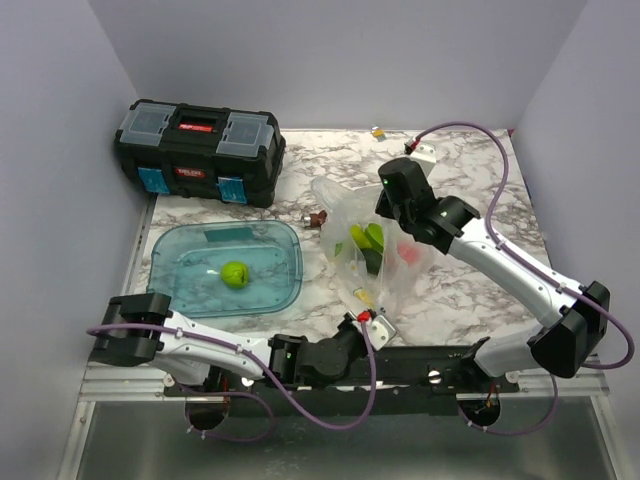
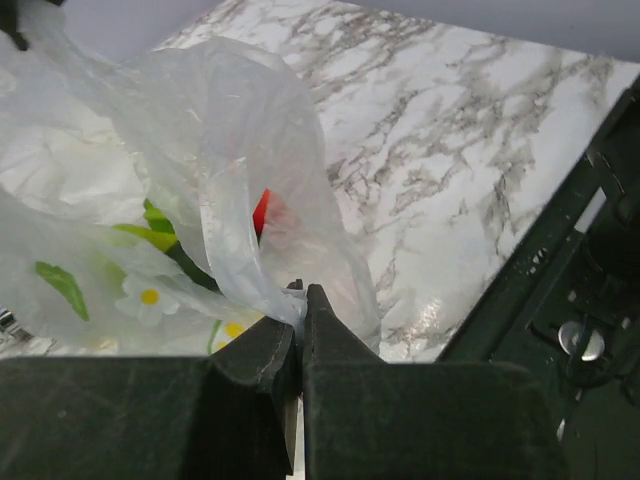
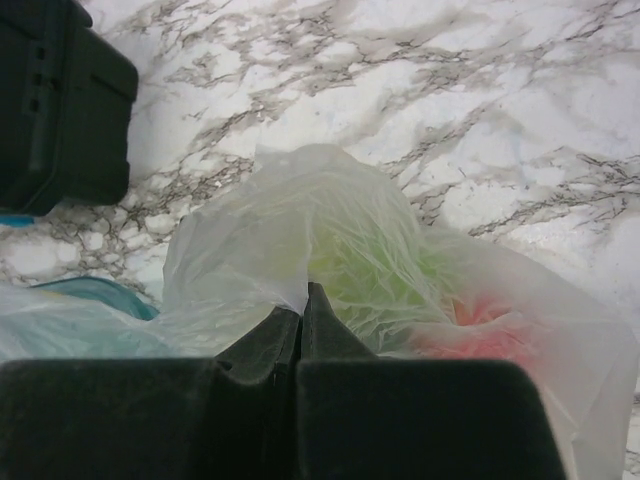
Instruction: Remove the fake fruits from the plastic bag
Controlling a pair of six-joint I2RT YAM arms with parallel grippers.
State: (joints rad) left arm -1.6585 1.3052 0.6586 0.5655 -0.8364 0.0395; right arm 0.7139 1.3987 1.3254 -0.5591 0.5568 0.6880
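my left end effector (image 2: 302, 300) is pinched shut on a fold of the plastic bag (image 1: 340, 215) at its near end. my right end effector (image 3: 303, 298) is pinched shut on the film at the far side. the bag lies mid-surface (image 1: 450, 300), just right of the blue tray (image 1: 180, 245). the fake fruits (image 1: 368, 240) are inside, red and green showing through. i cannot tell where the mouth is. i judge the step calls for drawing the two pinches apart gently, then raising the closed end slowly, since thin film may slip or tear.
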